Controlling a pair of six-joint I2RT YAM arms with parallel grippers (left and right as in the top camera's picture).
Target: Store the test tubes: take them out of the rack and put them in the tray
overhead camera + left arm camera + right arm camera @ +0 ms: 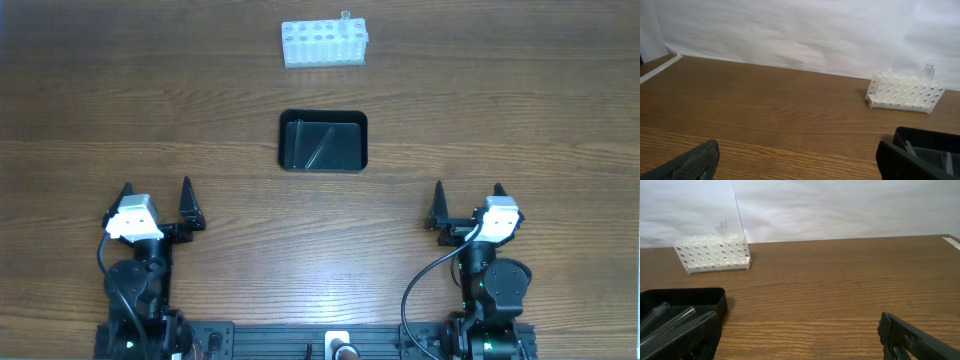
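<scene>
Beyond the tray [323, 114], on its far side from the arms: a white rack [323, 44], with a single glass tube [345, 16] standing upright in a back-row hole a little in from the right end. Inside the tray: apparently two tubes [322, 146], lying flat and slanted; hard to count for sure through clear glass. So probably close to the end of the job, with one tube to carry over.

On the near side of the tray, well apart from it and to its left: the left claw [156, 190], fingers spread wide, holding nothing. To the right of the tray, equally far back: the right claw [468, 192], likewise spread wide and empty.

About the handling, as a judgement only: light, stiff, smooth and breakable. Best to pinch the bare upper part sticking out above the rack, just under the lip, with gentle pressure only. Better to pull straight up, not sideways, to avoid jamming in the hole or tipping the light plastic rack. Then to lower close to the tray floor before letting go, beside the lying tubes and not on top of them, because of rolling and of glass against glass.
</scene>
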